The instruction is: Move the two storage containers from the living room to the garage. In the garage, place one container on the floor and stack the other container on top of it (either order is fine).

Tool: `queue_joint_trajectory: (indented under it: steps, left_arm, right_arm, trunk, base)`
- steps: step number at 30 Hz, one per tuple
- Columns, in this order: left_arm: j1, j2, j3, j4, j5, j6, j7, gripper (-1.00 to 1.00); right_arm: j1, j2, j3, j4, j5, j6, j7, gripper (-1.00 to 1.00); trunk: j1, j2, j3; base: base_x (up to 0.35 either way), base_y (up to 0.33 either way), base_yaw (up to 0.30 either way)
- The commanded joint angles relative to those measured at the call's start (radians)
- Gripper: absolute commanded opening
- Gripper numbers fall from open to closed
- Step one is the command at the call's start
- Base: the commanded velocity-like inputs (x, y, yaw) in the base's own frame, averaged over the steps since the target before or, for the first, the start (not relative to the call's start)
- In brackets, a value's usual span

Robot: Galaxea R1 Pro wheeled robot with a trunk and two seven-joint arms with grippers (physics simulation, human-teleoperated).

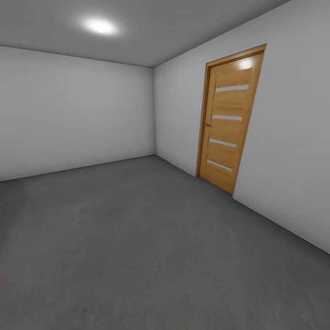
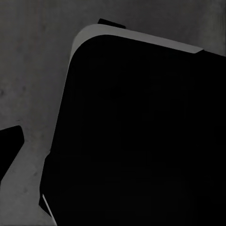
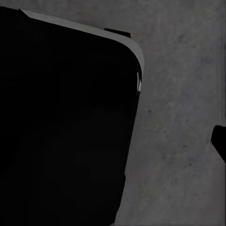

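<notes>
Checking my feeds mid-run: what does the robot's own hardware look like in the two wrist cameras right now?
Little can be made out. In each wrist view a large matte black body with a rounded corner and pale grey edge trim sits over the dark grey mottled concrete floor. A small black tip pokes in at one edge. No cables, markings or jaws are discernible.

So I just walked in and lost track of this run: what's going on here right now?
Nothing is being handled at this moment. The head view looks across a bare room with pale grey walls, a dark grey concrete floor and a closed honey-brown wooden door on the right-hand wall, lit by a ceiling light. By its look this is the garage. Both wrist views look down at the same concrete past a large black rounded body, probably part of the robot. Whether the grippers are open or shut cannot be told.
</notes>
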Motion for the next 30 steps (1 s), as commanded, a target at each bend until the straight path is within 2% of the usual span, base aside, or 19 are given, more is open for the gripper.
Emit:
queue_joint_trajectory:
  steps: [1, 30]
  left_arm:
    - [0.0, 0.0, 0.002, 0.0, 0.004, -0.003, 0.001, 1.0]
    - [0.0, -0.001, 0.003, 0.0, 0.002, -0.004, 0.001, 1.0]
  right_arm:
    - [0.0, 0.0, 0.002, 0.0, 0.006, -0.003, 0.0, 1.0]
    - [0.0, 0.002, 0.002, 0.001, 0.004, -0.001, 0.0, 1.0]
  trunk:
    - [0.001, 0.0, -0.001]
    - [0.001, 0.0, -0.001]
  base:
    - [0.331, 0.0, 0.0]
    - [0.331, 0.0, 0.0]
